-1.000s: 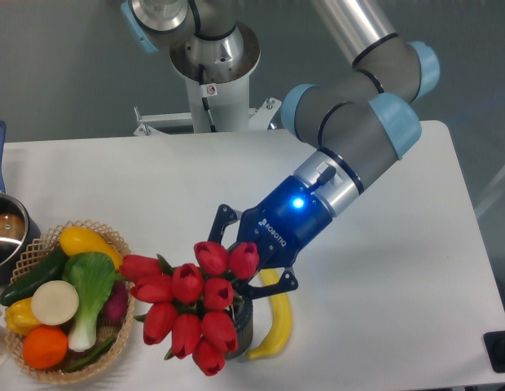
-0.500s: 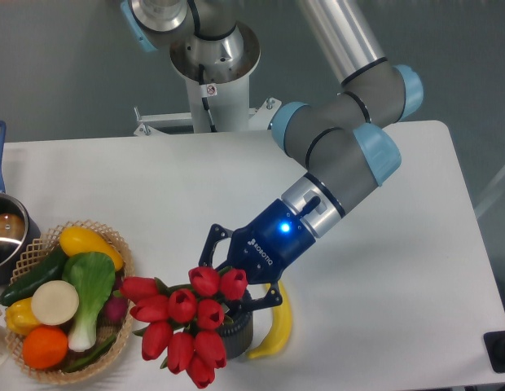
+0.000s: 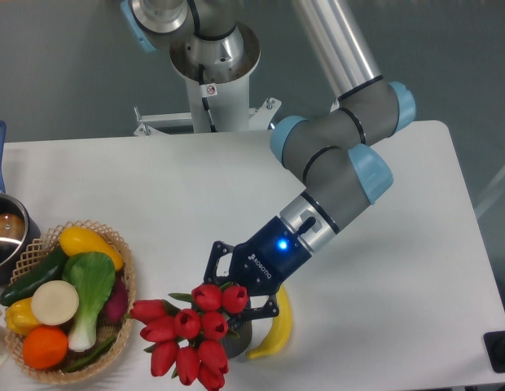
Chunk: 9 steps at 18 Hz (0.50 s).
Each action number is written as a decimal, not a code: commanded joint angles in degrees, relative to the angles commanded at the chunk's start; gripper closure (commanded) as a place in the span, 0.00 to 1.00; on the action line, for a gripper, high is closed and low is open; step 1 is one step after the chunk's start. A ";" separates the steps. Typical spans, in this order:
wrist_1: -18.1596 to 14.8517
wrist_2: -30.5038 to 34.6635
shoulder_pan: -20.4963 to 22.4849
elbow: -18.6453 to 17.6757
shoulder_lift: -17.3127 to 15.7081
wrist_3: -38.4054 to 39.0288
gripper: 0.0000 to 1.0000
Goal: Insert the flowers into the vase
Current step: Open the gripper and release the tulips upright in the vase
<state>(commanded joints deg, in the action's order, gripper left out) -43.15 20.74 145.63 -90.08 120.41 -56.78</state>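
Camera view: tulips at the vase mouth, hand holding the stems

Item 1, hand. Dark two-finger unit with a lit blue ring at the wrist, reaching down and to the near left from the arm. Its fingers stand either side of the bunch and appear closed on the stems, though the buds hide the contact itself. White lettering runs along the body; it looks like ROBOTIQ but is small and slanted, so this is a reading with some doubt.

Item 2, flowers. Red closed buds with green leaves, fanned toward the near left and hanging past the vase on that side. Stem ends are hidden.

Item 3, vase. Dark ribbed cylinder, only its right flank visible under the buds. Whether the stems are already inside the mouth cannot be told.

Item 4, banana. Yellow, lying just right of the vase, close to the hand's near finger.

Item 5, basket. Wicker, at left, filled with vegetables and fruit; its right rim is near the outermost bud.

Item 6, pot. Metal, blue handle, at the far left edge of the worktop.

Handling note. Judged step: seating the stems. Best done by bringing the bunch upright over the mouth, lowering straight and slowly, and releasing only once the stems are well down, since the top-heavy bunch could tip the small vase toward the basket.

Other writing: a small red-and-white sticker on the robot base, unreadable.
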 joint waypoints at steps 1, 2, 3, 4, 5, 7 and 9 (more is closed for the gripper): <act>0.09 0.00 0.09 -0.44 0.00 -0.09 0.73; 0.09 0.00 0.26 -1.14 -0.09 0.00 0.62; 0.00 0.00 0.53 -1.93 -0.18 0.09 0.44; 0.00 0.09 0.79 -2.72 -0.35 0.35 0.30; 0.00 0.17 0.97 -3.34 -1.14 0.44 0.07; 0.00 0.96 1.93 -5.01 -2.37 0.35 0.00; 0.09 1.41 2.81 -6.06 -3.42 0.18 0.00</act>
<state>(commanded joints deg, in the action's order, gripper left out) -43.07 22.15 148.44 -96.15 116.99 -56.60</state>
